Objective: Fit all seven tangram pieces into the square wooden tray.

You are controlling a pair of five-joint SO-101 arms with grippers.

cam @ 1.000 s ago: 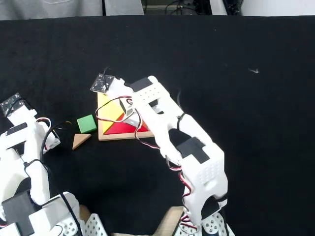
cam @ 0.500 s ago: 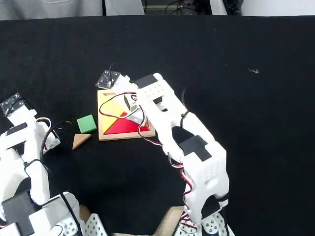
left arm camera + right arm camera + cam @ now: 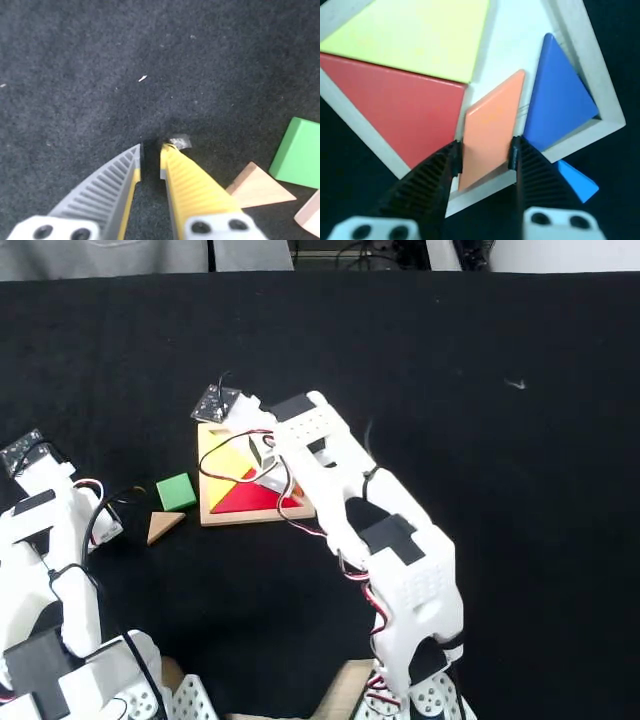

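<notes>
Wooden tray on the black table holds 3 triangles: 1 yellow, 1 red and 1 blue. 1 orange parallelogram sits over the bare gap between them, pinched by its long edges in the right hand, whose 2 fingers are spread only as wide as the piece. I cannot tell whether it touches the tray floor. 1 smaller blue piece pokes out past the tray's corner, partly hidden by the rim. 1 green square and 1 plain wooden triangle lie on the table beside the tray. The left hand is near them, its fingers almost together and holding nothing.
</notes>
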